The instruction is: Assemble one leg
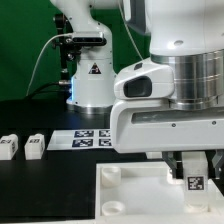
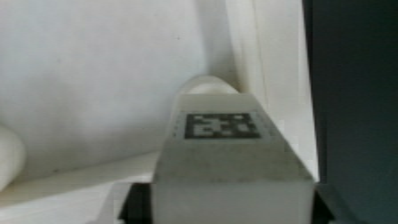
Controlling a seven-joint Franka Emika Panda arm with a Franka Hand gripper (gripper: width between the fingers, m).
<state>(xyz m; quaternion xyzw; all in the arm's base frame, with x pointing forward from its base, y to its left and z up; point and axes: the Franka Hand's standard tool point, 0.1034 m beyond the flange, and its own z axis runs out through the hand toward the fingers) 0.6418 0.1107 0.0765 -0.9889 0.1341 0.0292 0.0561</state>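
Observation:
My gripper [image 1: 196, 168] is shut on a white square-section leg [image 1: 195, 184], with the leg's black-and-white tag facing out. It holds the leg over the corner of the big flat white panel [image 1: 128, 188] at the exterior view's right. In the wrist view the leg [image 2: 222, 155] fills the space between the dark fingers [image 2: 143, 203]. My gripper [image 2: 224, 206] holds it above the white panel [image 2: 98, 80], close to the panel's edge beside the black table [image 2: 356, 100]. The leg's far end sits at a rounded shape on the panel; whether they touch cannot be told.
Two more white legs [image 1: 8, 147] [image 1: 35, 146] lie on the black table at the exterior view's left. The marker board [image 1: 95, 136] lies behind the panel. The arm's base [image 1: 90, 80] stands at the back. A round corner socket [image 1: 108, 175] shows on the panel.

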